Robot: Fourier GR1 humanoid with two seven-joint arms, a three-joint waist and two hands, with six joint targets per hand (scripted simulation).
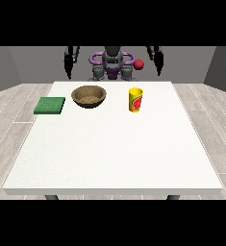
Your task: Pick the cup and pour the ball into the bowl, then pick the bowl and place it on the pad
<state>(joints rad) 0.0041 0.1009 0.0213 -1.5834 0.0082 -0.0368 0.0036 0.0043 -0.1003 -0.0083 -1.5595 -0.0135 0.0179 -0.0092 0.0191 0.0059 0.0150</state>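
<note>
While both hands, one at the view's left [69, 65] and one at the view's right [157, 60], hang raised with finger positions impossible to tell, the cup [135, 100] stands upright right of the bowl [89, 96]; it is probably light and stiff, best grasped mid-wall.

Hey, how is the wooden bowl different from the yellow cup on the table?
The bowl is brown, wide and low; the cup is yellow with a red mark, narrow and tall. The bowl sits nearer the green pad at the view's left; the cup stands to the bowl's right. Both stand upright on the white table, untouched by either hand.
</note>
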